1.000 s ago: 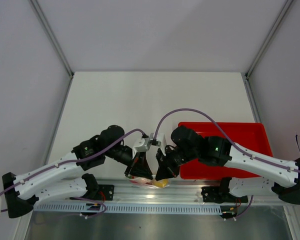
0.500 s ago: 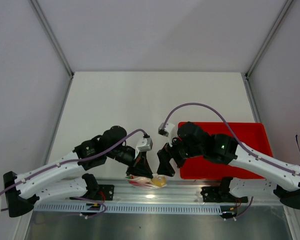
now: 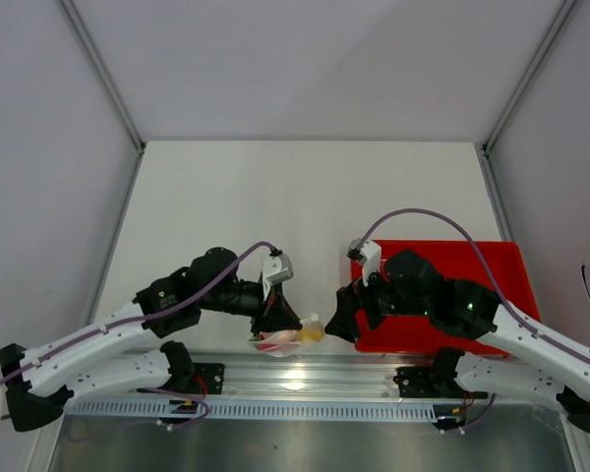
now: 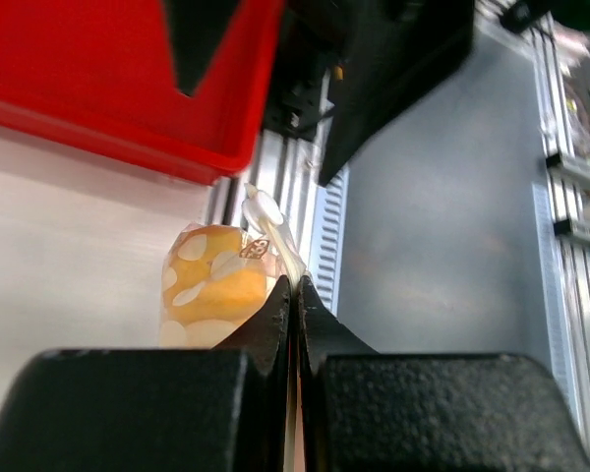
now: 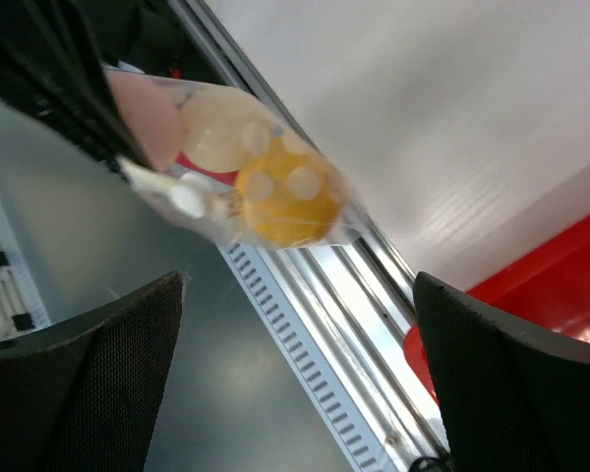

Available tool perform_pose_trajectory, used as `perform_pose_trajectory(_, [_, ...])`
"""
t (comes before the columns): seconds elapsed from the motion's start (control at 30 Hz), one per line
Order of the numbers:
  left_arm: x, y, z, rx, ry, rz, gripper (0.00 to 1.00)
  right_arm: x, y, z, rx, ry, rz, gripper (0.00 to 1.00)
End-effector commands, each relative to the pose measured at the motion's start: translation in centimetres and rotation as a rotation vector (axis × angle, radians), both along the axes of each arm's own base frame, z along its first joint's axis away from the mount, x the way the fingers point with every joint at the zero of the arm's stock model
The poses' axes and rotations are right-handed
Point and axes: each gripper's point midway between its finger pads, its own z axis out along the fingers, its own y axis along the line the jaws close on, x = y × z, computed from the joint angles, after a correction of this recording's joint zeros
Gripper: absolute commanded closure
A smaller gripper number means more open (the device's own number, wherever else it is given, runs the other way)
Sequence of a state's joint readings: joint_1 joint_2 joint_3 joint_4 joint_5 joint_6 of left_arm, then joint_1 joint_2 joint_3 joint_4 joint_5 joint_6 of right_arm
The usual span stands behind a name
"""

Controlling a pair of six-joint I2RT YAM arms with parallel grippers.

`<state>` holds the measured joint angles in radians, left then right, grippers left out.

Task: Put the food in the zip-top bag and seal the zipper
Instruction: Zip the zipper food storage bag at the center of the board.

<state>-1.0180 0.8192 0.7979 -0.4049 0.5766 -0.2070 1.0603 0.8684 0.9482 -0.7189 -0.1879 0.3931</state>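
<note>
Left fingers (image 4: pixel 273 326) pressed together, pinching the bag (image 5: pixel 226 147) at the near edge of the bench (image 3: pixel 275 197), right fingers (image 5: pixel 88 364) spread wide, clear of it; food (image 5: pixel 287 202) sits inside, loading looks done, zipper seal cannot be judged.

A red tray (image 3: pixel 512 264) sits on the white table (image 3: pixel 275 197), near a metal rail (image 3: pixel 354 370).

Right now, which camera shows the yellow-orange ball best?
The right wrist view: the yellow-orange ball shows whole and large, through the clear bag. The left wrist view shows it close, but its lower part is hidden behind the left gripper. The top view gives only a small yellow spot.
</note>
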Motion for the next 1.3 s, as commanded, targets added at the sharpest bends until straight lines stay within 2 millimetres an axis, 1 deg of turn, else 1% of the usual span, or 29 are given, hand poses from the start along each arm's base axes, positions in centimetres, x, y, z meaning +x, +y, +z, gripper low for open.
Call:
perform_pose_trajectory(0.0, [2.4, -0.5, 4.3, -0.101, -0.029, 0.163, 0.99, 0.2, 1.7, 4.3, 0.230, -0.052, -0.004, 0.01])
perform_pose_trajectory(0.03, [2.9, -0.6, 4.7, -0.116, -0.032, 0.188, 0.99, 0.1, 1.9, 4.8, 0.264, -0.051, -0.002, 0.05])
perform_pose_trajectory(0.07, [2.9, -0.6, 5.1, -0.130, -0.030, 0.199, 0.99, -0.2, 2.2, 4.9, 0.287, -0.050, 0.011, 0.11])
perform_pose_trajectory(0.1, [2.9, -0.7, 5.2, -0.139, -0.018, 0.204, 0.99, -0.2, 2.5, 6.3, 0.350, -0.074, 0.023, 0.16])
perform_pose_trajectory(0.13, [2.7, -0.7, 5.3, -0.149, -0.014, 0.196, 0.99, -0.4, 2.7, 6.7, 0.375, -0.077, 0.037, 0.19])
perform_pose_trajectory(0.17, [2.6, -0.9, 5.5, -0.172, -0.017, 0.187, 0.99, -1.1, 2.9, 7.2, 0.409, -0.070, 0.072, 0.24])
perform_pose_trajectory(0.2, [2.3, -0.9, 5.8, -0.191, -0.013, 0.172, 0.99, -1.3, 3.4, 7.8, 0.452, -0.086, 0.097, 0.26])
perform_pose_trajectory(0.27, [1.5, -1.1, 5.8, -0.208, -0.001, 0.127, 0.99, -2.0, 3.8, 8.0, 0.472, -0.086, 0.151, 0.27])
perform_pose_trajectory(0.3, [1.2, -1.0, 5.9, -0.212, 0.002, 0.114, 0.99, -2.1, 3.9, 8.3, 0.472, -0.093, 0.155, 0.27])
perform_pose_trajectory(0.4, [0.5, -0.6, 6.9, -0.265, -0.002, 0.089, 0.99, -1.8, 4.1, 7.6, 0.437, -0.108, 0.147, 0.27])
perform_pose_trajectory(0.43, [0.3, -0.5, 6.7, -0.274, -0.002, 0.081, 0.99, -1.8, 4.1, 7.6, 0.438, -0.111, 0.146, 0.30])
perform_pose_trajectory(0.47, [0.0, -0.5, 7.1, -0.291, -0.004, 0.068, 0.99, -1.8, 4.1, 7.8, 0.446, -0.121, 0.147, 0.30])
perform_pose_trajectory(0.53, [-0.1, -0.4, 6.9, -0.290, -0.002, 0.065, 1.00, -1.8, 4.0, 8.3, 0.471, -0.135, 0.148, 0.39])
perform_pose_trajectory(0.57, [-0.1, -0.4, 7.1, -0.293, -0.001, 0.063, 0.99, -1.9, 4.0, 8.5, 0.478, -0.137, 0.152, 0.50])
perform_pose_trajectory(0.6, [-0.1, -0.4, 7.1, -0.293, 0.005, 0.065, 0.99, -2.0, 4.0, 8.8, 0.492, -0.142, 0.159, 0.53])
perform_pose_trajectory(0.77, [-0.3, -0.6, 7.8, -0.314, 0.013, 0.048, 0.99, -2.4, 4.2, 9.2, 0.514, -0.150, 0.180, 0.54])
perform_pose_trajectory(0.9, [-0.4, -0.8, 8.3, -0.330, 0.020, 0.046, 0.99, -3.0, 4.5, 9.1, 0.529, -0.144, 0.214, 0.54])
perform_pose_trajectory(1.0, [-0.4, -0.9, 8.6, -0.340, 0.025, 0.047, 0.99, -3.3, 4.7, 9.0, 0.536, -0.143, 0.221, 0.58])
perform_pose_trajectory(1.07, [-0.4, -0.9, 8.8, -0.349, 0.026, 0.044, 0.99, -3.3, 4.8, 9.0, 0.545, -0.141, 0.220, 0.68])
perform_pose_trajectory(1.17, [-0.4, -1.0, 8.9, -0.353, 0.028, 0.043, 0.99, -3.4, 5.0, 8.9, 0.551, -0.140, 0.219, 0.74])
perform_pose_trajectory(1.2, [-0.5, -1.0, 8.9, -0.353, 0.029, 0.040, 1.00, -3.4, 5.1, 8.8, 0.550, -0.138, 0.219, 0.79])
perform_pose_trajectory(1.23, [-0.4, -1.0, 8.7, -0.348, 0.031, 0.039, 0.99, -3.2, 5.1, 8.9, 0.549, -0.142, 0.212, 0.92])
perform_pose_trajectory(1.27, [-0.5, -1.0, 8.6, -0.343, 0.032, 0.034, 0.99, -3.0, 5.1, 8.8, 0.539, -0.140, 0.201, 1.00])
